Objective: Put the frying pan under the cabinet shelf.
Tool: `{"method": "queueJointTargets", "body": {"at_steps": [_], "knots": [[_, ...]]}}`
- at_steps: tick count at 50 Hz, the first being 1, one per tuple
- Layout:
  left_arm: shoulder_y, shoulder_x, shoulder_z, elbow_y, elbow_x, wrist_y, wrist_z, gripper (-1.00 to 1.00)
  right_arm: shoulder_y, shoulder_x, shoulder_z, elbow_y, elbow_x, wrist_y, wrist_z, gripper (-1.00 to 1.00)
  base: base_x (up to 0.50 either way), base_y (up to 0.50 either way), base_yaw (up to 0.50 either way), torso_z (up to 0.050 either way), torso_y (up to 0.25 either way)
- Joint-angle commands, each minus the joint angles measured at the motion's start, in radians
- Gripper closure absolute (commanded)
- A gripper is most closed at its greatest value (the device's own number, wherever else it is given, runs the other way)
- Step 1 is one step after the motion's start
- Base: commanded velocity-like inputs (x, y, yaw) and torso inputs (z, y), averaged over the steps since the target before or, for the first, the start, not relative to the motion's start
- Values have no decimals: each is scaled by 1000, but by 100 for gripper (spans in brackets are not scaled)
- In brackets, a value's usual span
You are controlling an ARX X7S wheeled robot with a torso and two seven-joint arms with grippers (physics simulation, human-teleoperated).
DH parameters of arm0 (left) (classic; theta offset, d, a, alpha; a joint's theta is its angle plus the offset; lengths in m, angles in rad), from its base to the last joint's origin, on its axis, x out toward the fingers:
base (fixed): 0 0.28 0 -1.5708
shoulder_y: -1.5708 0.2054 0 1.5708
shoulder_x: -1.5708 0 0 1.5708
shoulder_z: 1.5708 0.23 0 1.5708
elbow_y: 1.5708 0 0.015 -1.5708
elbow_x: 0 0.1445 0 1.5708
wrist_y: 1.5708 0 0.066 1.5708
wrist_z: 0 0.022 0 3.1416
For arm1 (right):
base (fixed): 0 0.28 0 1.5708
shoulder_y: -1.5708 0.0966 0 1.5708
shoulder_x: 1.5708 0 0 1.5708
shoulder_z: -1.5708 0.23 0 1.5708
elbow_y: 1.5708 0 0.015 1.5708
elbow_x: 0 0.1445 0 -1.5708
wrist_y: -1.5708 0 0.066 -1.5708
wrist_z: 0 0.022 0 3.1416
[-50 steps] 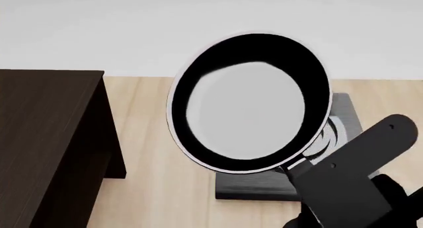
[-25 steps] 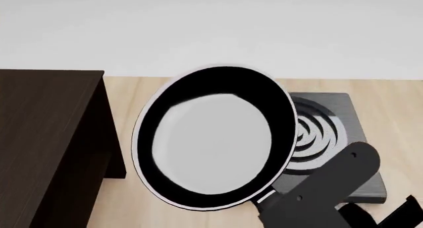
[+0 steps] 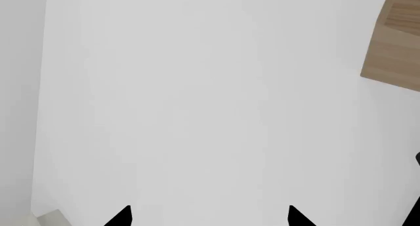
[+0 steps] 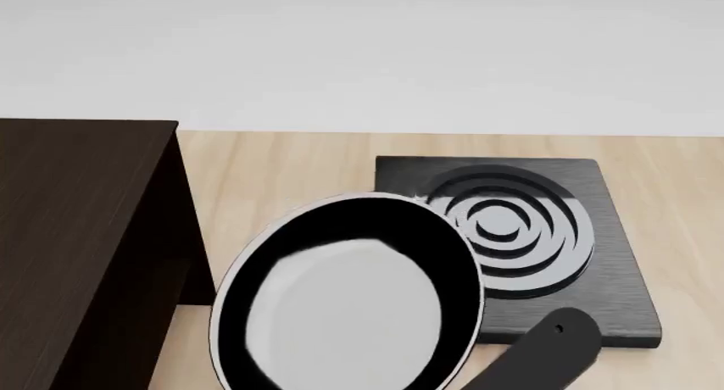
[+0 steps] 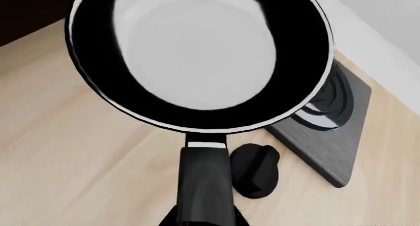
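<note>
**A:** While we start with the left wrist view, what shows there?

**B:** Mostly a pale blank surface. Two dark fingertips (image 3: 119, 217) of the left end effector (image 3: 208, 217) poke in, set well apart with nothing between them, so it stands wide. A corner of the wooden bench (image 3: 394, 49) sits at about 2 o'clock.

**A:** And the head view?

**B:** The pan (image 4: 345, 301) is at 6 o'clock, its glossy inside facing up, its lower edge cut off by the frame. The cabinet (image 4: 85, 237) fills the 9 o'clock side, beside the pan but apart from it. The burner (image 4: 616, 237) lies at 3 o'clock, and the pan's rim overlaps its near left corner in the picture. A dark arm link (image 4: 543, 348) enters at 5 o'clock. Light bench (image 4: 283, 165) runs between cabinet and burner.

**A:** Right wrist view?

**B:** The pan (image 5: 196, 54) fills the upper half, its black handle (image 5: 204, 182) running straight back toward the camera. The right end effector holds the pan by the handle. A black knob (image 5: 255, 170) sits just beside the handle, near the burner (image 5: 331, 132). A dark strip of the cabinet (image 5: 29, 14) shows at 10 o'clock.
</note>
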Motion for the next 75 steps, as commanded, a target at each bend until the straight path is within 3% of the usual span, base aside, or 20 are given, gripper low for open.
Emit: {"method": "queueJointTargets", "body": {"at_steps": [1, 40, 63, 75], "knots": [[0, 0, 0, 0, 0, 0, 0, -100, 63, -35, -64, 17, 12, 10, 43, 100, 0, 0, 0, 0, 0], [0, 0, 0, 0, 0, 0, 0, -100, -102, -98, -56, 74, -174, 58, -125, 100, 0, 0, 0, 1, 1], [0, 0, 0, 0, 0, 0, 0, -100, -193, -163, 0, 160, -400, 126, -334, 100, 0, 0, 0, 0, 1], [0, 0, 0, 0, 0, 0, 0, -100, -240, -215, 29, 223, -628, 155, -547, 100, 0, 0, 0, 1, 1]]}}
